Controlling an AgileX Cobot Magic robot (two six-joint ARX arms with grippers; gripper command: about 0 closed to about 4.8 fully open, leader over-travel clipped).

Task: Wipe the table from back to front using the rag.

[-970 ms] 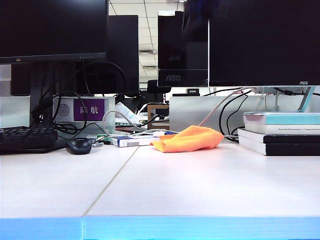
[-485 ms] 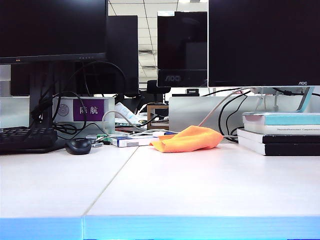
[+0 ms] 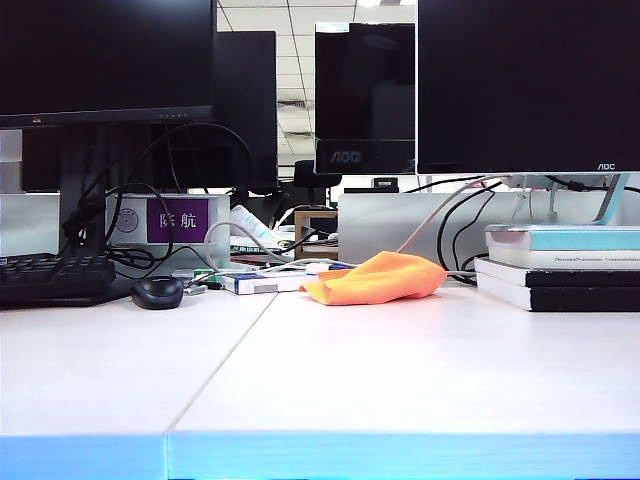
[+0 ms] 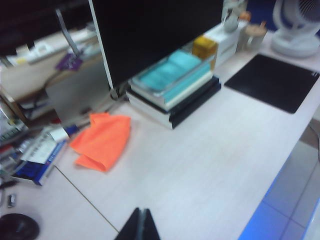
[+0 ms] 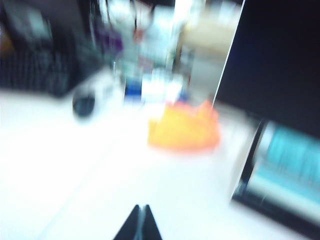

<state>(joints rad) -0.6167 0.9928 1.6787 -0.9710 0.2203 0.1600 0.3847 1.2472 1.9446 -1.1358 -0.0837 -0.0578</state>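
Both hands, the left hand [image 4: 141, 220] and the right hand [image 5: 140, 217], hover clenched and empty above the white counter [image 3: 400, 370], while the orange rag [image 3: 377, 278] lies crumpled at its back, beside the stacked books [image 3: 560, 265].

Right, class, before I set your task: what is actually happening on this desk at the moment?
Nothing is being handled any more. The orange rag lies crumpled at the back of the white table, beside a stack of books, with a computer mouse off to the other side. The left gripper and right gripper are both shut and empty, raised above the table short of the rag. Wiping is over.
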